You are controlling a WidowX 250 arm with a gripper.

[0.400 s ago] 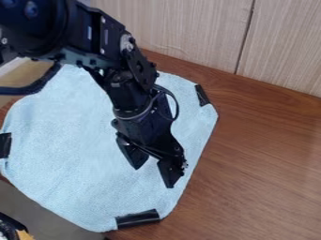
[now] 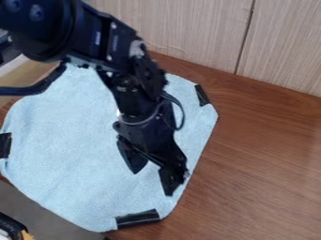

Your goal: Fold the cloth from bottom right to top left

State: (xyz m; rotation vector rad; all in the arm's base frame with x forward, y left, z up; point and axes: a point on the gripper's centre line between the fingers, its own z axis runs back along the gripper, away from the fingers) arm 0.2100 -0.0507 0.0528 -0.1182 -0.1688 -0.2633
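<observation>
- A smooth black strip (image 2: 5,145) sits at the left edge of the cloth (image 2: 69,140).
- The cloth, pale blue and finely nubbly, lies flat and unfolded, its outline rounded at the lower left and straighter down the right side.
- Another strip (image 2: 138,219), dark and oblong, crosses the bottom corner.
- The black gripper (image 2: 151,183) hangs over the cloth's lower right part, its angular fingers wide apart with cloth visible between them; I cannot tell whether they touch it.
- A third strip (image 2: 202,95) marks the upper right corner.
- Brown wood-grained counter (image 2: 263,150) extends rightward.
</observation>
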